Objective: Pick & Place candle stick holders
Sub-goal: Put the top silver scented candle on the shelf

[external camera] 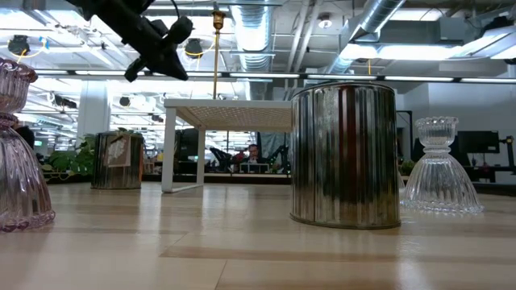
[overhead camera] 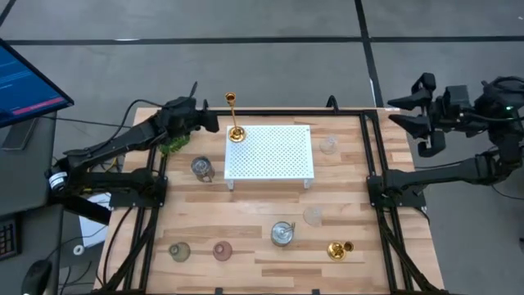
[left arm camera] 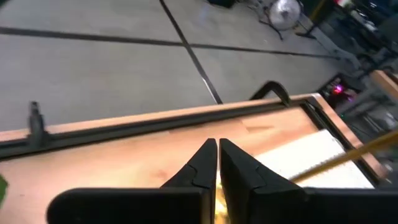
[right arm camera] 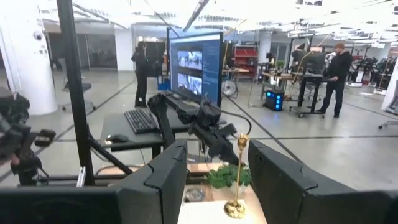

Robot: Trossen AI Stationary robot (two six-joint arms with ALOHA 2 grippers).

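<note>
A tall, slender gold candle stick holder (overhead camera: 235, 120) stands upright by its round base on the far left corner of the white perforated stand (overhead camera: 274, 154). My left gripper (overhead camera: 214, 126) hovers just left of its stem (left arm camera: 348, 155), shut with nothing between its fingers (left arm camera: 217, 160). My right gripper (overhead camera: 412, 115) hangs beyond the table's far right corner, open and empty (right arm camera: 217, 180). Other holders stand on the table: silvery cups (overhead camera: 202, 168) (overhead camera: 282, 233), clear glass ones (overhead camera: 329, 145) (overhead camera: 313, 215), a low gold one (overhead camera: 337, 250), a pinkish one (overhead camera: 222, 251) and a greenish one (overhead camera: 179, 251).
A green leafy plant (overhead camera: 173, 146) sits under my left arm by the table's left edge. Black frame rails (overhead camera: 372, 164) run along both sides of the table. A monitor (overhead camera: 24, 82) stands off the far left. Bare wood lies between the stand and the near row of holders.
</note>
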